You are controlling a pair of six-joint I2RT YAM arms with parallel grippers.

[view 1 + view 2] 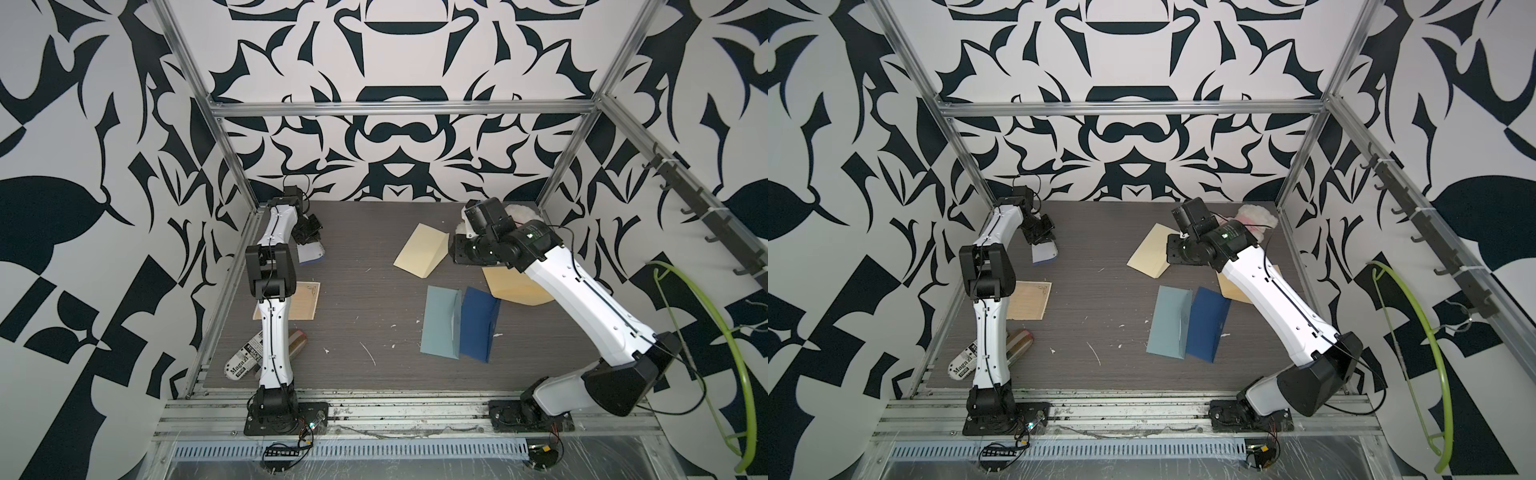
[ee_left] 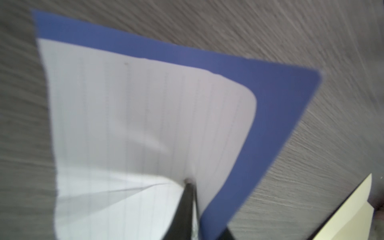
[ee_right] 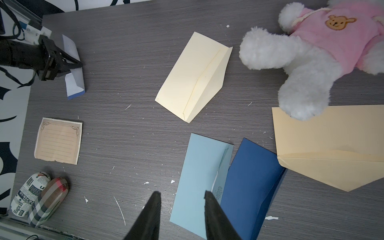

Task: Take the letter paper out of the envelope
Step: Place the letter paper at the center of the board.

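Letter paper (image 2: 145,114) at left hand (image 2: 189,184) tips, pinched, puckered; right hand (image 3: 182,193) spread, well apart.

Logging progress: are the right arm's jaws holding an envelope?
No, the right gripper has its jaws apart with nothing between them; the light blue envelope lies flat on the table.
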